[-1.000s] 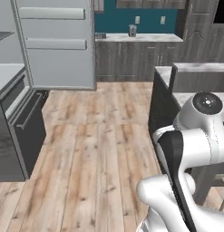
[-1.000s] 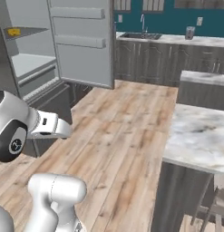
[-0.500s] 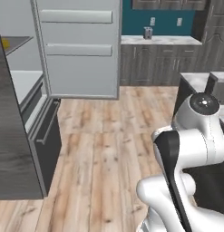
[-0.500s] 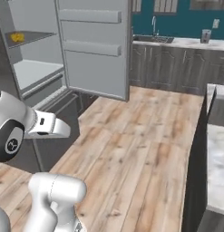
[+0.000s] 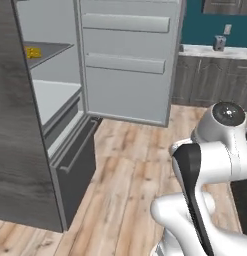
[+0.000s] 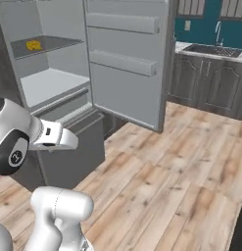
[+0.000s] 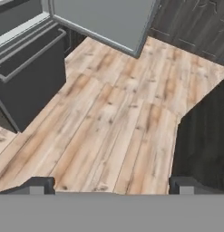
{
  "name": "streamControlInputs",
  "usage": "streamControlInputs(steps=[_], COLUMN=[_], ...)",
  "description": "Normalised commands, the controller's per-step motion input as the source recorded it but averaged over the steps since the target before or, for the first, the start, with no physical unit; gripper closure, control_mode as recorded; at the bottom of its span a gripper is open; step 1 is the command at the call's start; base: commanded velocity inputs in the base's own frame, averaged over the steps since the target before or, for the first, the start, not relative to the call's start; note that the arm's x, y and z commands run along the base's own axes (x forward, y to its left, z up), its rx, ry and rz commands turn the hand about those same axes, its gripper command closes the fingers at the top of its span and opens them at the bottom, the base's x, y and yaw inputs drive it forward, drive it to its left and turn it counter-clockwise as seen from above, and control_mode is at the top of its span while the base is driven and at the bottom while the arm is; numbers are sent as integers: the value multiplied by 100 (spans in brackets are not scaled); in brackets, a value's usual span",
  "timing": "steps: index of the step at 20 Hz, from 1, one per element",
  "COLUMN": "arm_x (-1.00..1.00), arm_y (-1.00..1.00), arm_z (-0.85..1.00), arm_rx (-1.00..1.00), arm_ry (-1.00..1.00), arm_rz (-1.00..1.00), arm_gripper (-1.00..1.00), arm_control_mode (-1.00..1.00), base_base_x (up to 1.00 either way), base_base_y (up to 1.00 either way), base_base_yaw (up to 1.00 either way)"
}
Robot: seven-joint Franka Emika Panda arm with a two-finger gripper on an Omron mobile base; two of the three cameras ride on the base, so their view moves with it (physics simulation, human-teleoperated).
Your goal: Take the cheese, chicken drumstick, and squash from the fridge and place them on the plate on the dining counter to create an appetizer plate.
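The fridge point(image 5: 55, 100) stands open at the left, its door point(image 6: 127, 63) swung wide toward the room. The cheese point(image 5: 32, 51), a small yellow wedge, lies on an upper shelf point(image 6: 33, 45). Below the shelves the dark drawer point(image 7: 31, 59) is shut. My gripper point(image 7: 112, 186) hangs open over the wooden floor, well short of the fridge, with nothing between its fingertips point(image 7: 38, 183). The chicken drumstick, the squash and the plate are out of view.
A far counter with a sink point(image 6: 210, 49) and dark cabinets point(image 5: 210, 80) runs along the back wall. A dark grey block point(image 7: 204, 131) stands close on the right of the hand. Wooden floor point(image 6: 166, 166) lies between me and the fridge.
The base has driven and turned toward the fridge, so the whole scene has shifted and the fridge looms larger and nearer. The gripper has stayed open.
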Motion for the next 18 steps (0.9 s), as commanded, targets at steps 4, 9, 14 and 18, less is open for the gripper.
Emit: streamControlInputs(steps=[4,9,14,18], arm_x=[0,0,0,0], arm_y=[0,0,0,0], arm_z=[0,0,0,0], arm_rx=[0,0,0,0], arm_ry=[0,0,0,0], arm_rz=[0,0,0,0], arm_gripper=[-100,-100,-100,-100], arm_control_mode=[100,100,100,100], base_base_x=[71,64,58,48], base_base_y=[0,0,-10,-31], base_base_yaw=[46,47,46,43])
